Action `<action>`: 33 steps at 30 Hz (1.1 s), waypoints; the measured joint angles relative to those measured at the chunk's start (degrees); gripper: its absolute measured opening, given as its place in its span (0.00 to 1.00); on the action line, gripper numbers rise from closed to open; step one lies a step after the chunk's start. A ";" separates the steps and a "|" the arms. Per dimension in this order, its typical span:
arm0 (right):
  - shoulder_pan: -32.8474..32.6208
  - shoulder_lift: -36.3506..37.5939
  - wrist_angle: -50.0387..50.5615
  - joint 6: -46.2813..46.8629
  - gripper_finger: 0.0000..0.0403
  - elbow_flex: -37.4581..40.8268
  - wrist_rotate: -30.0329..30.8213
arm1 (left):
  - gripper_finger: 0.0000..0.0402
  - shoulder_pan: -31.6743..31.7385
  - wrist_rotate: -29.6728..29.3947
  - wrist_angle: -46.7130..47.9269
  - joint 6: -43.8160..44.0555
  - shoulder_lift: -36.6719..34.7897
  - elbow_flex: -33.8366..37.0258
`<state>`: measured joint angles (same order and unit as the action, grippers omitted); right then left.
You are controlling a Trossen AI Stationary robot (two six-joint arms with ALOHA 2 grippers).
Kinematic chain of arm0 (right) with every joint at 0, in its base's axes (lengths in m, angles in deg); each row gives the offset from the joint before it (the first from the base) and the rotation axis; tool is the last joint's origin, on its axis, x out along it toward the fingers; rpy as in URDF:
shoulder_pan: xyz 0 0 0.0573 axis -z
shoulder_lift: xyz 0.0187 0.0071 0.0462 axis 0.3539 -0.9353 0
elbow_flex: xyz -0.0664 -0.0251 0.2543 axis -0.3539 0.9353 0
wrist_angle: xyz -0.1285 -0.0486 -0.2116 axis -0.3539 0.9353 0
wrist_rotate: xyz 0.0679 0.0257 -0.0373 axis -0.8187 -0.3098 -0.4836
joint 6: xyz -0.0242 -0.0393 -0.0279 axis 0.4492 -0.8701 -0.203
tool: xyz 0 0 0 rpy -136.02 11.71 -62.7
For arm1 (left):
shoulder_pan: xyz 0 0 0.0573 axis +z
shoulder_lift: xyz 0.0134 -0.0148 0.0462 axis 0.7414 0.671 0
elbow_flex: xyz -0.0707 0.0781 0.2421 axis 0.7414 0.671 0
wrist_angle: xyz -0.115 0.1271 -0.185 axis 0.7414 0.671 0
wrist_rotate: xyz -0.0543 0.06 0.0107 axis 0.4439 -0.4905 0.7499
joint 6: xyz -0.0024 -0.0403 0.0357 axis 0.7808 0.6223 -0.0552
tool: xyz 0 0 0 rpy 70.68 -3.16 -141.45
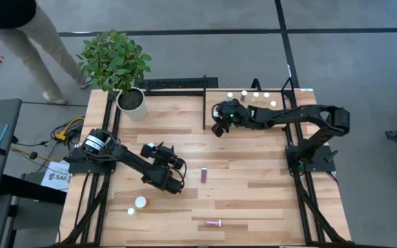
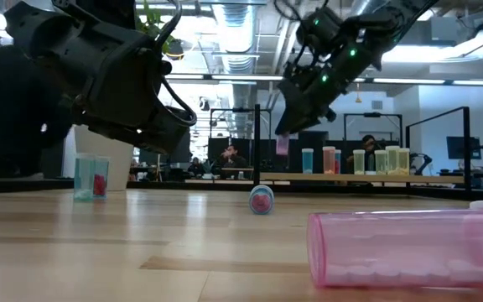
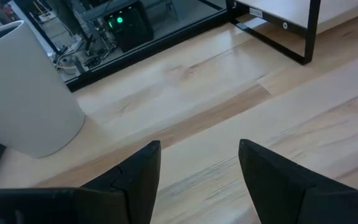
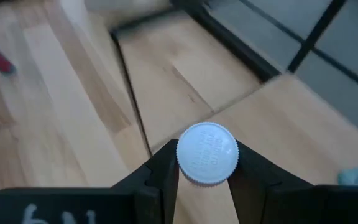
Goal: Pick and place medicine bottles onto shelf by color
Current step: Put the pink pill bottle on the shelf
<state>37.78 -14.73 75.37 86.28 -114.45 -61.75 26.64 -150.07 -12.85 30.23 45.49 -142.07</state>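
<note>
Bottle [image 4: 207,154], white cap up, is pinched upright between the right gripper [image 1: 218,128] fingers, hanging just over the shelf [image 1: 216,110] edge, so it goes straight down. Left gripper [image 3: 197,180] waits half open over the table [image 1: 253,193]. More bottles [image 2: 376,159] stand on the shelf.

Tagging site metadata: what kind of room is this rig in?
Looks like an open-plan robotics lab or office. A wood table stands on grey floor; bare ducts run overhead, a person sits at desks behind, and another person walks past.
</note>
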 joint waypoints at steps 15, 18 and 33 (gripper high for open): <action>1.69 -6.94 -6.42 2.85 0.34 0.00 0.07 | 0.51 0.11 0.48 -0.02 0.42 0.00 -0.02; 2.83 -7.86 -7.10 2.89 0.34 -0.08 0.18 | 0.51 0.11 0.48 -0.02 1.51 0.00 -0.02; 8.34 -7.63 -6.86 2.85 0.34 0.00 0.24 | 0.51 0.20 0.50 -0.18 2.08 0.00 -0.02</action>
<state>46.12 -22.35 68.51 89.14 -114.45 -61.50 26.84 -149.57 -13.03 32.31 45.49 -142.09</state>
